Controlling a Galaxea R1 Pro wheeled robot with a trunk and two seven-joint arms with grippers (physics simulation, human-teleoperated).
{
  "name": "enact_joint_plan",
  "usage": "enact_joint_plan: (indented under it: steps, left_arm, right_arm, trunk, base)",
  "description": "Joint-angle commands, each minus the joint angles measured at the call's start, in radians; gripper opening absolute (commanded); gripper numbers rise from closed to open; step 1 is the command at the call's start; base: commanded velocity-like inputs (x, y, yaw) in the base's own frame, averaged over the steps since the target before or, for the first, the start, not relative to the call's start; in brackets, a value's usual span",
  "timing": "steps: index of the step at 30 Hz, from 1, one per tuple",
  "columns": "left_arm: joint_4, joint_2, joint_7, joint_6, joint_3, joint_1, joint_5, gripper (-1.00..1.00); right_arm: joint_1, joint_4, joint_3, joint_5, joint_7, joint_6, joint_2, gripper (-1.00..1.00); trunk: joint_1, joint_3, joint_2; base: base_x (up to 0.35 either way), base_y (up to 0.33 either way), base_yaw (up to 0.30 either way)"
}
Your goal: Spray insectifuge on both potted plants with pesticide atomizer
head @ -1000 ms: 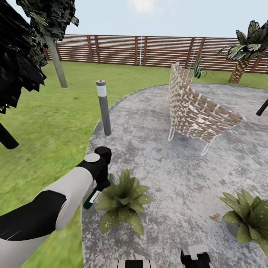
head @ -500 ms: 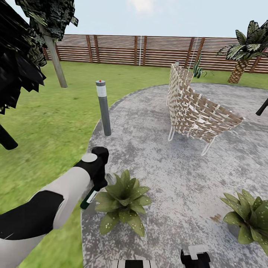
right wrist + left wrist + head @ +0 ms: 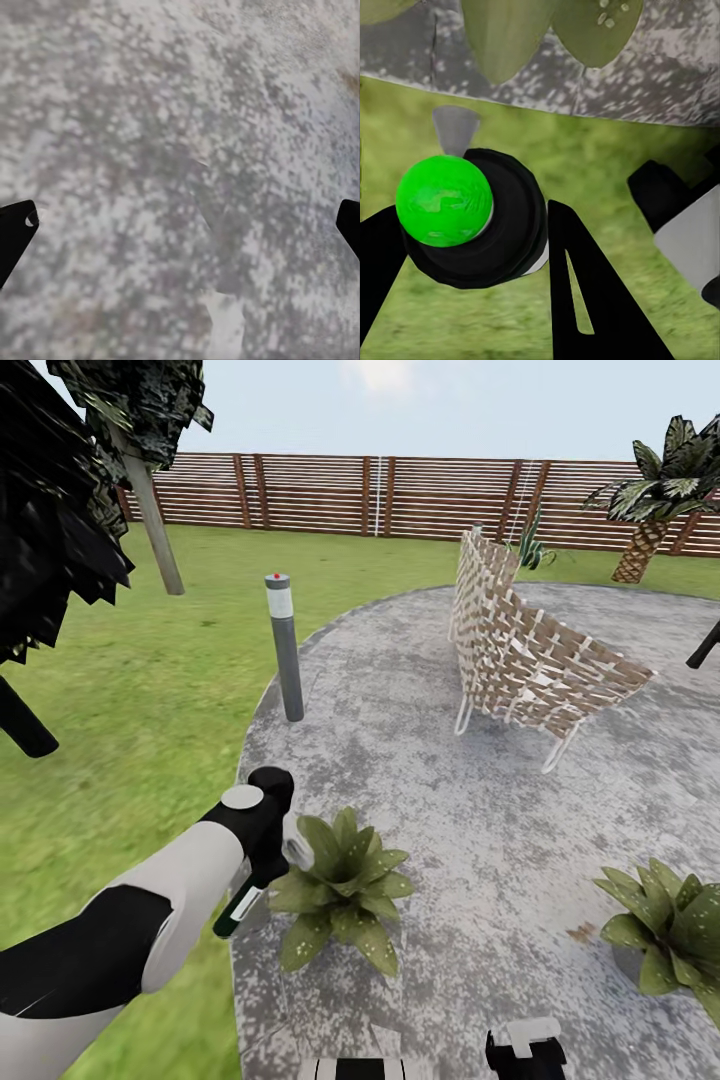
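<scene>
In the head view my left gripper is shut on the pesticide atomizer, a slim dark bottle with a white label that hangs tilted at the patio's left edge. The nearer potted plant stands just right of it, almost touching. The other potted plant sits at the far right. The left wrist view has the atomizer round and dark between the black fingers, with broad leaves beyond. My right gripper is open above bare paving; it also shows low down in the head view.
A grey bollard lamp stands at the patio's left rim. A woven lounge chair sits further back on the paving. Lawn lies to the left, a brown slatted fence behind, a palm at the far right.
The head camera has shifted a little. My left arm has drawn the atomizer slightly left and down, away from the nearer plant. The right gripper has stayed put.
</scene>
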Motion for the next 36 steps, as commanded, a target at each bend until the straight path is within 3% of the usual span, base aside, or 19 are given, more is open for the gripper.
enact_joint_plan:
  steps: [1, 8, 13, 22, 24, 28, 36]
  left_arm:
    - [-0.007, 0.001, -0.010, 0.011, -0.005, -0.001, -0.010, -1.00]
    - [-0.013, 0.001, -0.010, 0.021, -0.001, -0.017, -0.018, -1.00]
    - [-0.057, 0.046, -0.010, 0.013, -0.001, -0.019, -0.020, -1.00]
    - [-0.087, 0.014, -0.010, 0.023, -0.010, -0.019, -0.018, -1.00]
    - [-0.101, 0.022, -0.010, 0.023, -0.010, -0.024, -0.019, -1.00]
    - [-0.134, 0.067, -0.010, 0.021, -0.009, -0.019, -0.018, -1.00]
    - [-0.135, 0.066, -0.010, 0.023, -0.009, -0.003, -0.018, -1.00]
  right_arm:
    - [-0.001, 0.001, -0.006, 0.010, -0.004, -0.002, 0.000, 1.00]
    - [-0.001, 0.001, -0.006, 0.010, -0.004, -0.002, 0.000, 1.00]
    - [-0.001, 0.001, -0.006, 0.010, -0.004, -0.002, 0.000, 1.00]
    - [-0.001, 0.001, -0.006, 0.010, -0.004, -0.002, 0.000, 1.00]
    - [-0.001, 0.001, -0.006, 0.010, -0.004, -0.002, 0.000, 1.00]
    - [-0.001, 0.001, -0.006, 0.010, -0.004, -0.002, 0.000, 1.00]
    - [-0.001, 0.000, -0.006, 0.010, -0.004, -0.002, 0.000, 1.00]
  trunk:
    - [0.000, -0.001, 0.000]
    - [0.000, -0.001, 0.000]
    - [0.000, -0.001, 0.000]
    - [0.000, -0.001, 0.000]
    - [0.000, -0.001, 0.000]
    - [0.000, -0.001, 0.000]
    - [0.000, -0.001, 0.000]
  base:
    - [0.002, 0.008, 0.000]
    - [0.000, 0.001, 0.000]
    - [0.000, 0.000, 0.000]
    - [0.000, 0.000, 0.000]
    - [0.000, 0.000, 0.000]
    - [0.000, 0.000, 0.000]
    - [-0.075, 0.139, 0.000]
